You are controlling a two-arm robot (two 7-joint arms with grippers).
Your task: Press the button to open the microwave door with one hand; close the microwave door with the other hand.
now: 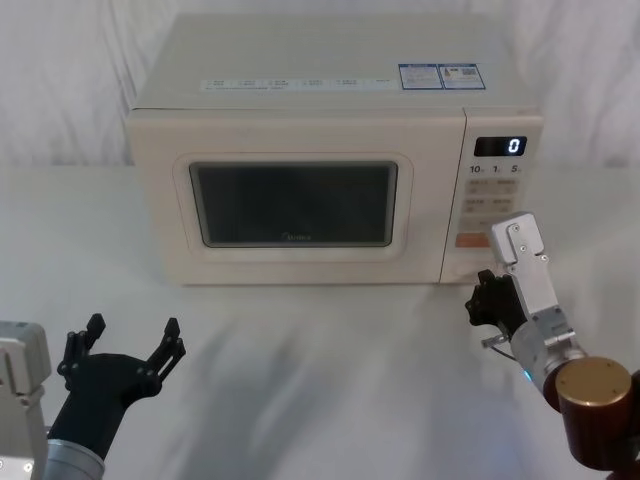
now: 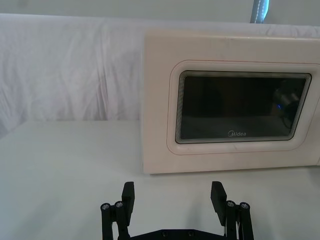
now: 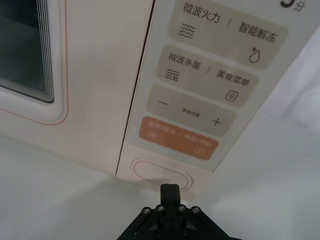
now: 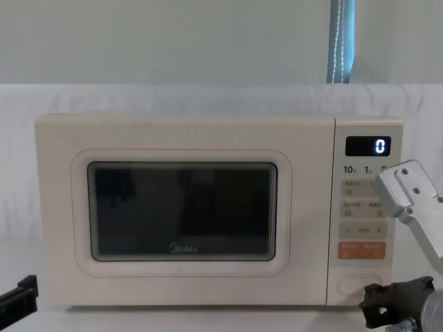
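Jaws of the right gripper (image 1: 484, 296) look clenched in the head view, sitting just in front of the low right corner of the microwave (image 1: 300, 100), while the left gripper (image 1: 128, 345) hangs released over the bench (image 1: 320, 380), well apart from the microwave door (image 1: 300, 150), which is shut.

From the right wrist, the clenched tip of the right gripper (image 3: 170, 192) points straight at the button (image 3: 161, 172), just beside it; whether they touch, I cannot tell. The button's long axis runs sideways, below the orange key (image 3: 174, 139).

From the chest, the button (image 4: 359, 284) lies up and left of the right gripper (image 4: 377, 304), so the right arm is nearer.
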